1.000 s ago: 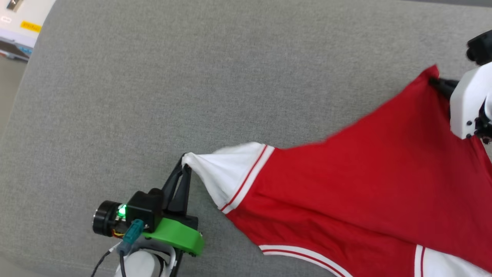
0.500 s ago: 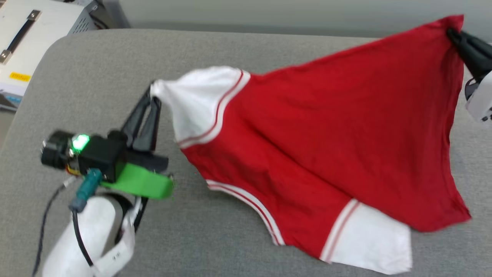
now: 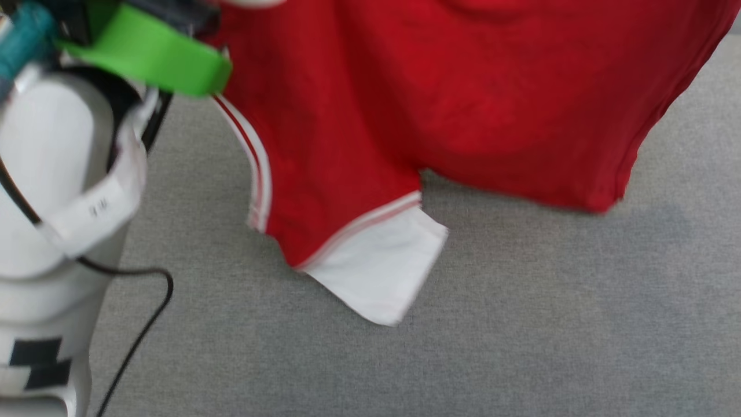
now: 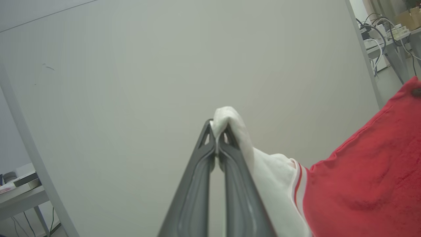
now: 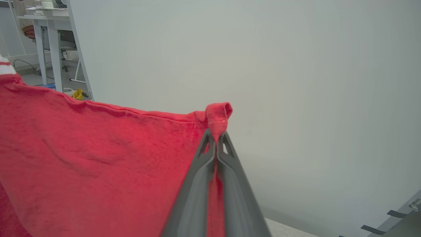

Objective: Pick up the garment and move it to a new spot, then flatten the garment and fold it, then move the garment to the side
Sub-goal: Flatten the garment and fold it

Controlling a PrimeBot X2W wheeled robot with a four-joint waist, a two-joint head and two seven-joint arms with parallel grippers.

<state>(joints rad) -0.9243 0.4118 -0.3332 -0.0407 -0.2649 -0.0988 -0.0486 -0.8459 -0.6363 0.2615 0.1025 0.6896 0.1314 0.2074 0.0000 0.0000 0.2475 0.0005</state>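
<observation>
We held the shirt [image 3: 463,104] above the grey cushion [image 3: 521,324], left gripper [image 4: 217,127] pinching its white sleeve [image 4: 266,174], right gripper [image 5: 216,135] clamping a red corner.

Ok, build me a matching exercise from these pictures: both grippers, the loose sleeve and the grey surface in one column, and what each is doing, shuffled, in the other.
Column one
1. left gripper
2. right gripper
3. loose sleeve
4. grey surface

Column two
A. spread out beneath the shirt
B. shut on a red corner of the shirt
C. white, dangling, no gripper on it
D. shut on a bunched white sleeve tip

Pairs: 1-D, 2-B, 3-C, 4-A
</observation>
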